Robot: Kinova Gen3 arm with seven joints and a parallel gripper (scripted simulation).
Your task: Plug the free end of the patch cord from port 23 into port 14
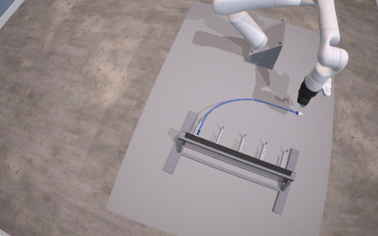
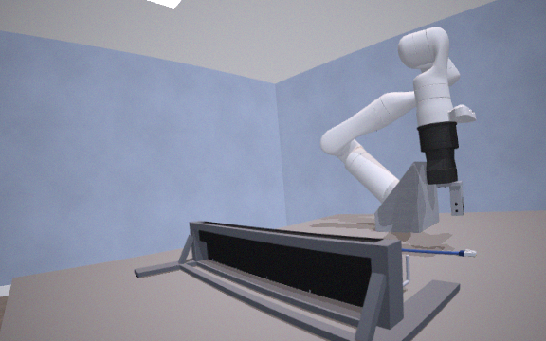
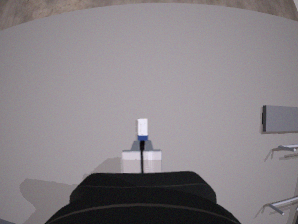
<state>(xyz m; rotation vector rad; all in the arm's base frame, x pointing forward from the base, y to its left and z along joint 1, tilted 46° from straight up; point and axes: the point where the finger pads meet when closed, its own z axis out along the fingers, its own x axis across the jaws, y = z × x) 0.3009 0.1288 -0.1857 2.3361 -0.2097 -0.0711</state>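
The cord's free plug [image 1: 300,113] [image 2: 469,253] [image 3: 142,127] is clear-white with a blue collar and points away from the cord. The blue cord [image 1: 248,99] [image 2: 431,251] arcs back to the end of the rack at the left in the top view. The rack [image 1: 281,204] [image 2: 392,284] [image 3: 281,119] stands upright on its feet. My gripper [image 1: 302,105] [image 2: 457,213] [image 3: 142,151] is shut with nothing between the fingers. It points down and hangs above the plug, apart from it. The panel's front, jacks and number plates are hidden; which opening is port 14 cannot be told.
Several thin metal cable guides [image 1: 241,143] [image 3: 280,205] stick out from the rack's front, on the cord's side. The robot's grey base [image 1: 266,58] [image 2: 408,208] stands behind the cord. The table's edge [image 1: 333,137] runs beyond the plug at the right in the top view.
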